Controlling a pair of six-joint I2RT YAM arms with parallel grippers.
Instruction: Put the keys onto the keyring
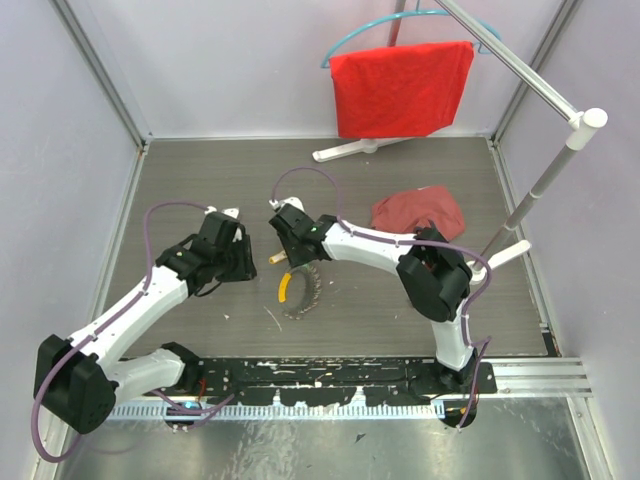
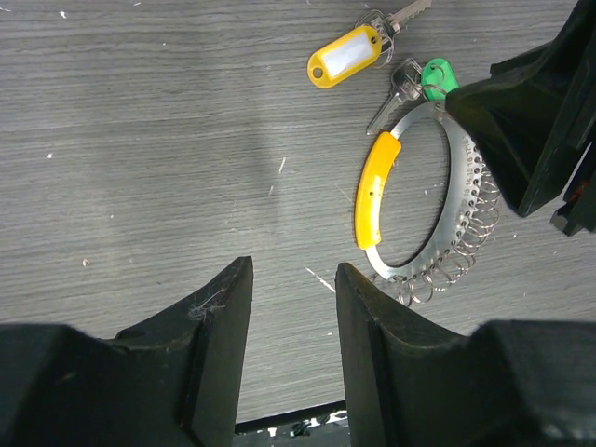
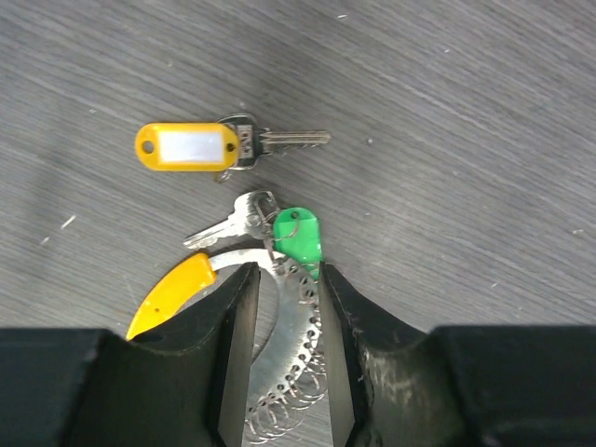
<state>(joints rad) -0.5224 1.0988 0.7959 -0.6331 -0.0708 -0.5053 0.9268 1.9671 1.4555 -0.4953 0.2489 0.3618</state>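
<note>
Keyring: my right gripper narrow astride its band, hold unconfirmed. Left gripper parted, empty. Pinch squarely, avoiding green key.

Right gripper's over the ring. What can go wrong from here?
1. The right gripper straddles the flat silver keyring with the yellow curved section, right beside the green-headed key; closing may pinch or shove that key.
2. The left gripper hangs open, clear of the ring, so nothing steadies it: it may slide or tilt when lifted.
</note>
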